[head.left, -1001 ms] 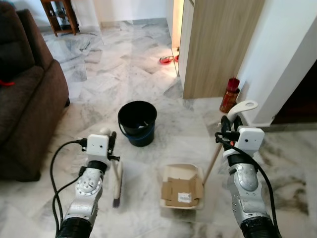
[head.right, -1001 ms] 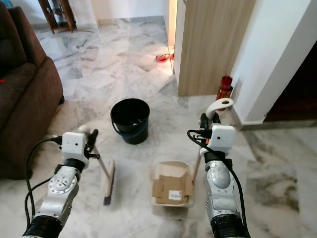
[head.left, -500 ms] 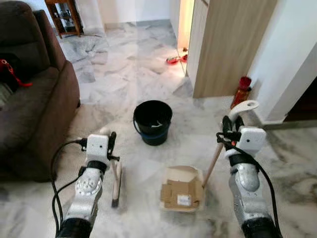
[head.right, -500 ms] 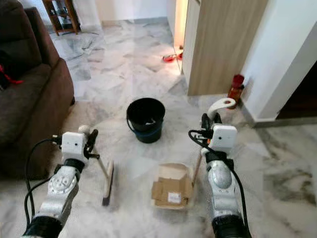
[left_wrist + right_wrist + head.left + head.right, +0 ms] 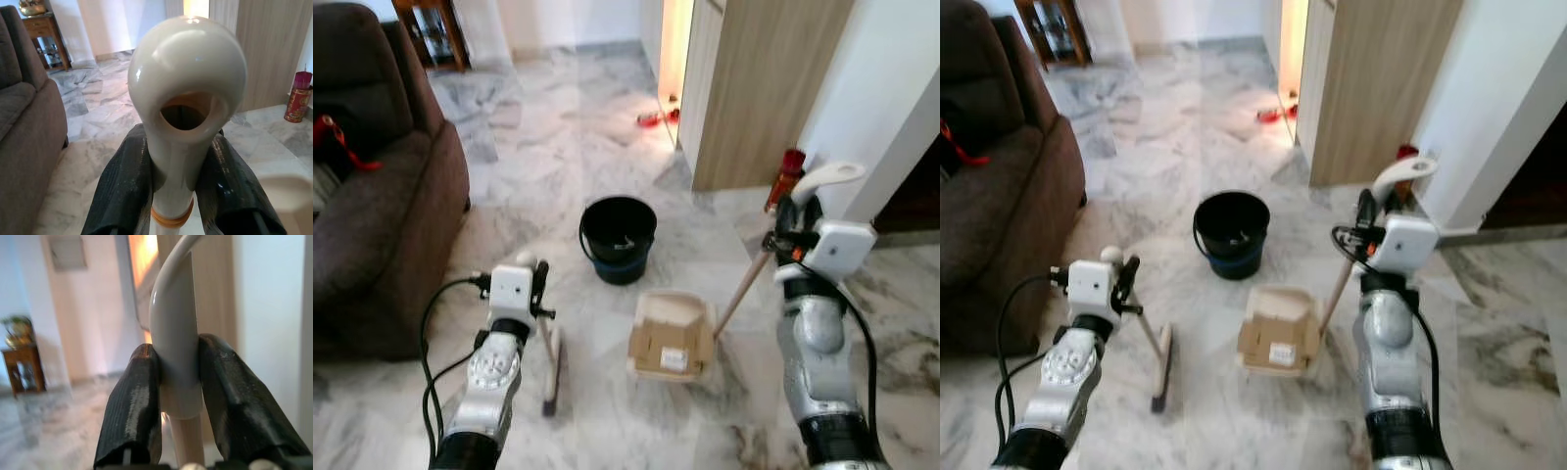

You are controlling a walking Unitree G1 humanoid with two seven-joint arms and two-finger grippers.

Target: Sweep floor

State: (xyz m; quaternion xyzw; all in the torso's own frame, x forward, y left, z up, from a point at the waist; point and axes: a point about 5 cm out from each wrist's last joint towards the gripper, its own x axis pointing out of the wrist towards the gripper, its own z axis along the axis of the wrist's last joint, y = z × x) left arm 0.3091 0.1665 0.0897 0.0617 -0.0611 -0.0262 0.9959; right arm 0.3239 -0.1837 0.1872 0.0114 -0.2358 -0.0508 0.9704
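Note:
My left gripper [image 5: 532, 281] is shut on the cream knob-ended handle [image 5: 188, 88] of a hand broom. The broom's brush head [image 5: 551, 377] rests on the marble floor in front of me. My right gripper [image 5: 792, 217] is shut on the curved cream handle [image 5: 175, 338] of a long-stemmed dustpan [image 5: 673, 336]. The dustpan is held just off the floor between my arms with flat cardboard pieces [image 5: 667, 345] in it. Just beyond the dustpan stands a black bucket [image 5: 619, 238].
A brown sofa [image 5: 372, 196] fills the left side, with a red strap on its seat. A wooden panel [image 5: 764, 88] and a white wall stand at the right, with a red bottle [image 5: 786, 176] at their foot. A small red item [image 5: 651, 117] lies farther down the floor.
My right gripper has risen with the dustpan handle, and the dustpan has moved up and forward toward the bucket. The camera has shifted. The left arm and broom have hardly moved.

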